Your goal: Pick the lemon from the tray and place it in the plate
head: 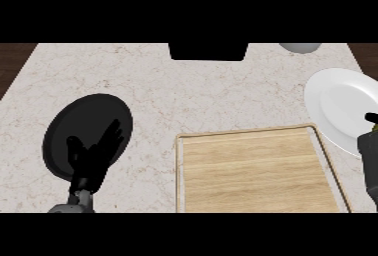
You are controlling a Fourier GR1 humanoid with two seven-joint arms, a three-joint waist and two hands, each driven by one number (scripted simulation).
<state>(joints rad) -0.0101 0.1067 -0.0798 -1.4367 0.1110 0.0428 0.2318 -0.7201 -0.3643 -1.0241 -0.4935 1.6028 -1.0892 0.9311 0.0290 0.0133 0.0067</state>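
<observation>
So we've got the marble table [184,85] first, then the wooden tray [255,172] sitting low centre-right with nothing showing on it. The white plate [341,107] is just past the tray's right side, cut off by the view's edge, and a black plate [77,117] sits over on the left. Our left hand [94,152] rests over that black plate, fingers straight and relaxed, holding nothing. Our right hand [368,145] barely peeks in at the right edge, over the white plate's rim, so we can't tell its fingers. There's a yellowish sliver there [367,133] that we reckon is the lemon, mostly hidden. Risk from here: it's near the rim, so letting go now could send the lemon rolling off onto the table.
</observation>
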